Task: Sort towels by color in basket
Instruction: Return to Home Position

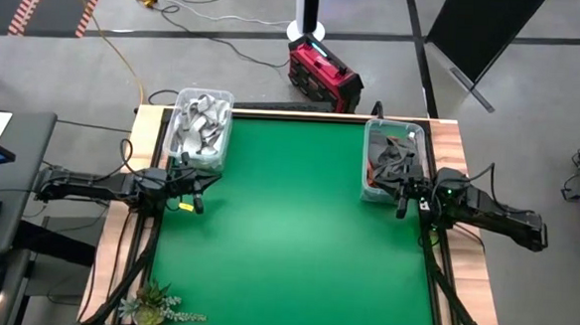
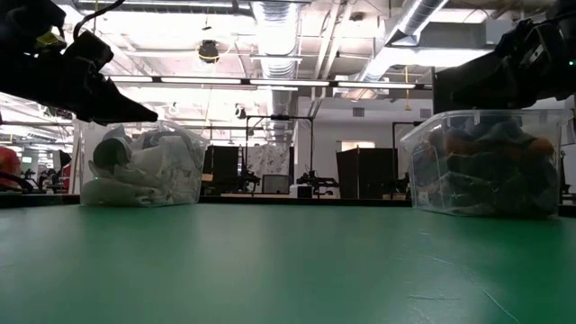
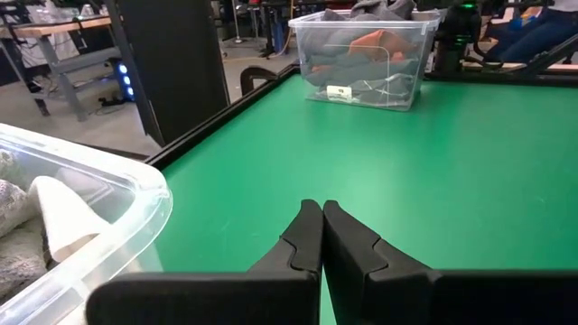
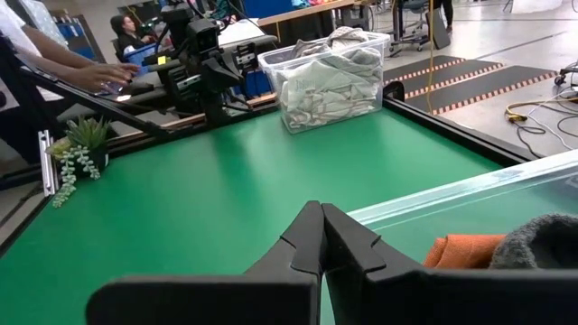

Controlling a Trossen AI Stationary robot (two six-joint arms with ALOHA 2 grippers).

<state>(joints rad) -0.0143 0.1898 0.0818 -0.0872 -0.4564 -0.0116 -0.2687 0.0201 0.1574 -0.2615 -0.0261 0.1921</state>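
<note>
From above, the green worktop (image 1: 296, 242) carries two clear bins, one toward each side. The left bin (image 1: 229, 129) holds the white and light grey towels (image 1: 200, 128). The right bin (image 1: 365, 164) holds the dark grey and rust orange towels (image 1: 395, 160). The left claw (image 1: 195, 191) hangs just beside the left bin, and the right claw (image 1: 404, 202) just beside the right bin.

At worktop height, the two filled bins stand well apart.

Each wrist view shows its own claw pressed together, pinching nothing.

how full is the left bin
Full: light towels are heaped to the rim of the left bin, some poking above it.
</note>
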